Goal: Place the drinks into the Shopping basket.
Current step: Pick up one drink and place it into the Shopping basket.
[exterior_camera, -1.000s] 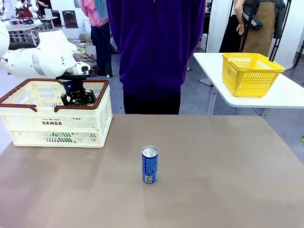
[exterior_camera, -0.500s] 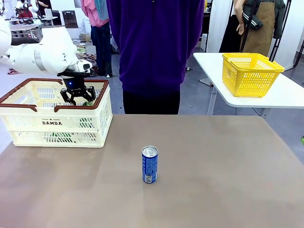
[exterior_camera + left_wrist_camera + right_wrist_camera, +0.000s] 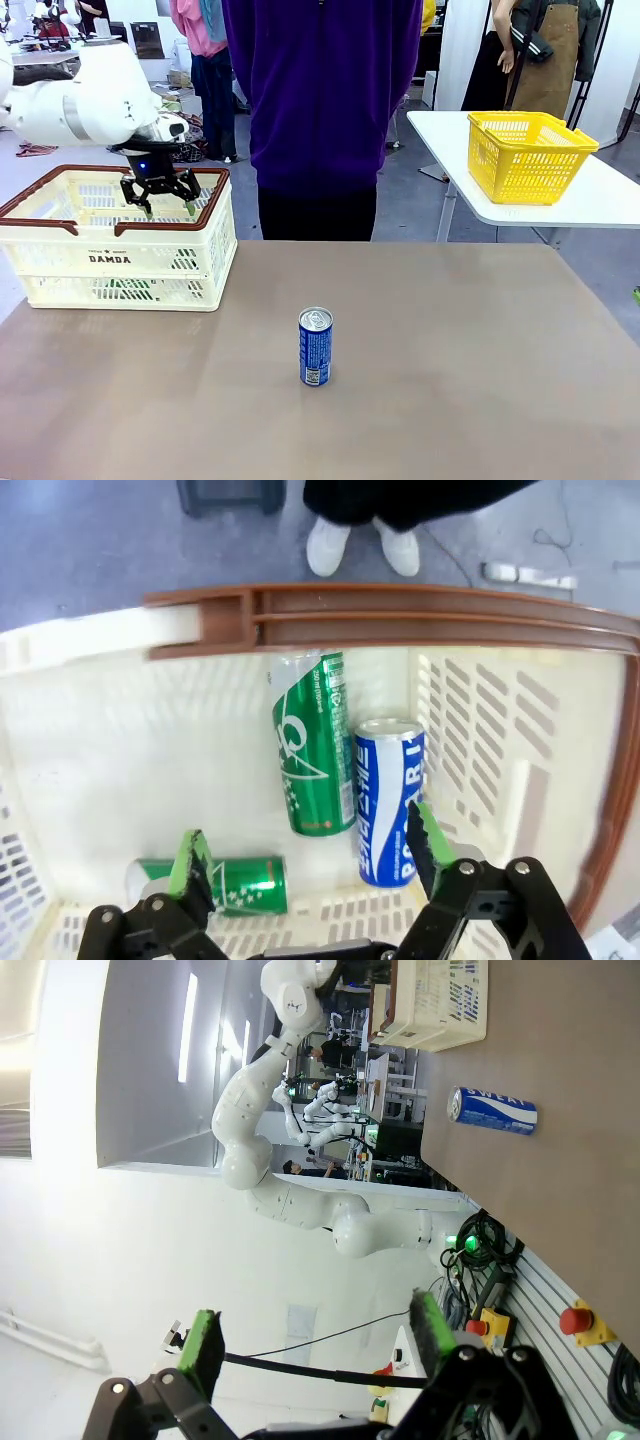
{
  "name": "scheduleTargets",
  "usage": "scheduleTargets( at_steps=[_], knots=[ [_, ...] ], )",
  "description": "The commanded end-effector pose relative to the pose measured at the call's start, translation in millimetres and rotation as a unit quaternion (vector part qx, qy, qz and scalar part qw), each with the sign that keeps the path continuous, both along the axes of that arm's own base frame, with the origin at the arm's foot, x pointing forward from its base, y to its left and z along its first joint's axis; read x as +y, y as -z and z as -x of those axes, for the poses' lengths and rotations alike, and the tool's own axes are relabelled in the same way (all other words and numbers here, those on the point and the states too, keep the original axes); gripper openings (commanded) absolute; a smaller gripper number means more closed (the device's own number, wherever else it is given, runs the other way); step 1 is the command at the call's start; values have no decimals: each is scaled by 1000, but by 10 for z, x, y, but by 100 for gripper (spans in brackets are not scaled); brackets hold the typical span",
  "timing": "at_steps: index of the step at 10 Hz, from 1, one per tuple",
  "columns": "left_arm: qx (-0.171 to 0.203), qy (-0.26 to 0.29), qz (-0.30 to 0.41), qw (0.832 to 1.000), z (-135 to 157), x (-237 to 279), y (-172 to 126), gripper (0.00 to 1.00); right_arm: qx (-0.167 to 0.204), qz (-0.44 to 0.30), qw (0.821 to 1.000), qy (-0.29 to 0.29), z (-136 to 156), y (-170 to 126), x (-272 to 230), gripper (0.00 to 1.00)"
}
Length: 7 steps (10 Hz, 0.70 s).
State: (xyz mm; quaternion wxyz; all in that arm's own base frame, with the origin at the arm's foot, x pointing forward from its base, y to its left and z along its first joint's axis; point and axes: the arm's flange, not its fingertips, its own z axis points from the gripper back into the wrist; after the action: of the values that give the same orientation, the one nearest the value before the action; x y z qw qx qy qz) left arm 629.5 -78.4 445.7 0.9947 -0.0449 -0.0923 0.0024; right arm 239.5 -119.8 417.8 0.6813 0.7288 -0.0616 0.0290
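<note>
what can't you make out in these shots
- Front view: the cans inside the Shopping basket are mostly hidden by its slatted wall.
- Left wrist view: the small green can is partly covered by the left gripper.
- Right wrist view: the blue can lettering is too small.

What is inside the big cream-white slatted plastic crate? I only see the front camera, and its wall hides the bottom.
Observer: In the left wrist view, three slim metal cans lie on their sides in the cream-white slatted plastic crate: a green can right beside a blue can with white lettering, and a second green can apart from them.
Operator: Is the left gripper holding one?
Observer: No. The left gripper is open above the cans, with nothing between its green pads.
Operator: And the other arm's gripper?
Observer: The right gripper is open too, with nothing between its fingers.
</note>
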Motion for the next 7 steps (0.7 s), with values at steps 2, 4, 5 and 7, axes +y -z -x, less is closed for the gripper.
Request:
scheduleTargets(
  at_steps=[2,4,5,7],
  knots=[
    [-9,6,33,999,803,284,-696,100,-8,-7,1000,2,-21,-30,-6,100],
    [-6,33,76,997,1513,524,-1105,100,-8,-7,1000,2,-21,-30,-6,100],
    [-21,90,114,989,1941,625,-1204,100,-8,-7,1000,2,-21,-30,-6,100],
    [-6,85,197,977,2591,824,-1072,100,-8,-7,1000,2,-21,-30,-6,100]
  ],
)
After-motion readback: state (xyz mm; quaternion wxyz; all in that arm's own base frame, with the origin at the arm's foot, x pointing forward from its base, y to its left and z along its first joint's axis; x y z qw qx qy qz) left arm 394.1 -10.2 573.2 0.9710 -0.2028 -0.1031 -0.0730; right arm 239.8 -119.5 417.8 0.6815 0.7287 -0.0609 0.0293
